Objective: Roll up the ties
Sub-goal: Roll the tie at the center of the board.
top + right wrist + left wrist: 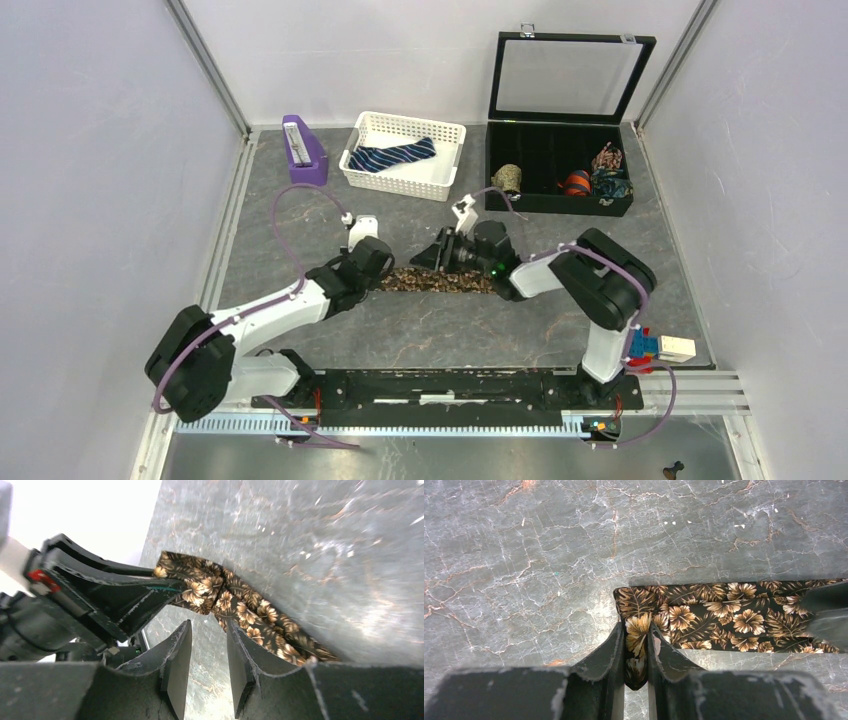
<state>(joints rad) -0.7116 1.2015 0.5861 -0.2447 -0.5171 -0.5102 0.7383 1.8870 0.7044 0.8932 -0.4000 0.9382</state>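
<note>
The brown-and-tan leaf-print tie lies flat on the marble table between my arms. My left gripper is shut on its left end. In the left wrist view the fabric is pinched between the fingers of that gripper. My right gripper is open over the tie's middle. In the right wrist view this gripper holds nothing, and the tie runs past its right finger. The navy striped tie lies in the white basket.
An open black case at the back right holds several rolled ties, with another roll at its left end. A purple object stands at the back left. A small blue, red and white object sits by the right arm's base.
</note>
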